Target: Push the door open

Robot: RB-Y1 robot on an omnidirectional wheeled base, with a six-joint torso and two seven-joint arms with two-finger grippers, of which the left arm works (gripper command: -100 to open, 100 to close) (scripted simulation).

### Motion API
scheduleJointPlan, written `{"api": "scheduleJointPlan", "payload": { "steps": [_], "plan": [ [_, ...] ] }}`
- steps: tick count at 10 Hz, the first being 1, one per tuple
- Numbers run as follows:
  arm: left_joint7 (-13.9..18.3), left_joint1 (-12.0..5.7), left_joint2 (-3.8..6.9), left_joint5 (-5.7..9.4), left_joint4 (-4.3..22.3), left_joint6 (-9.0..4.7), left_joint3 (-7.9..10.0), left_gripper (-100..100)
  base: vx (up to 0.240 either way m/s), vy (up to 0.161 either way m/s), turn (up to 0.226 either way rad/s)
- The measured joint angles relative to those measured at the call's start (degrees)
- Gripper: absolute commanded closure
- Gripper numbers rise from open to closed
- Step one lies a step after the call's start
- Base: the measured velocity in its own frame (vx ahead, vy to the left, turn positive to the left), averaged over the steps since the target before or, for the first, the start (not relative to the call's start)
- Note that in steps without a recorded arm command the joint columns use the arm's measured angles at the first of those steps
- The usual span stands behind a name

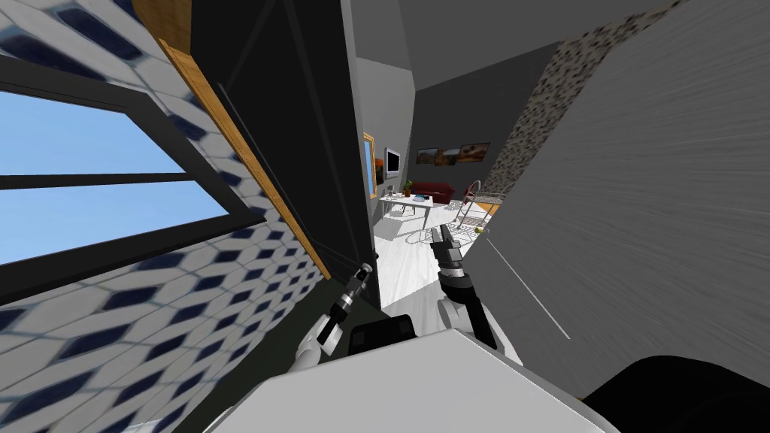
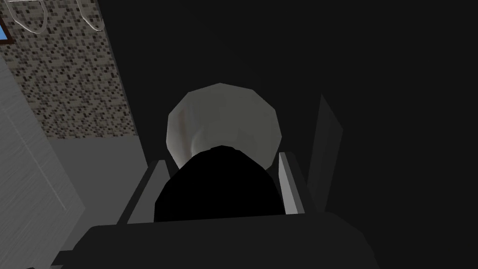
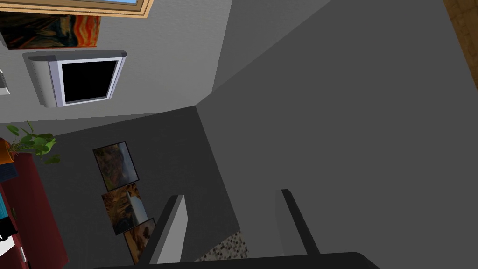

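The dark door (image 1: 301,135) stands close on my left. The left gripper (image 2: 221,158), nearer and spread, straddles its black knob (image 2: 219,187) — the right gripper (image 3: 232,194), also spread, points through the opening

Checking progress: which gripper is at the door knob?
The left gripper, open around the round knob on the dark door; the right gripper hangs free, holding nothing.

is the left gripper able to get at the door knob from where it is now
Probably yes: the left gripper sits right at the door knob on the dark door, with nothing between them.
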Motion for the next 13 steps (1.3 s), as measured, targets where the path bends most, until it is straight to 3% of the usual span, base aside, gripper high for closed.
{"api": "scheduleJointPlan", "payload": {
  "steps": [4, 13],
  "plan": [
    [0.8, -0.02, -0.02, 0.20, 0.1, 0.07, -0.04, 100, 0.009, -0.005, -0.010],
    [12.7, 0.11, -0.34, 3.60, 0.6, 0.26, 0.03, 100, 0.022, -0.014, -0.017]
  ]
}}
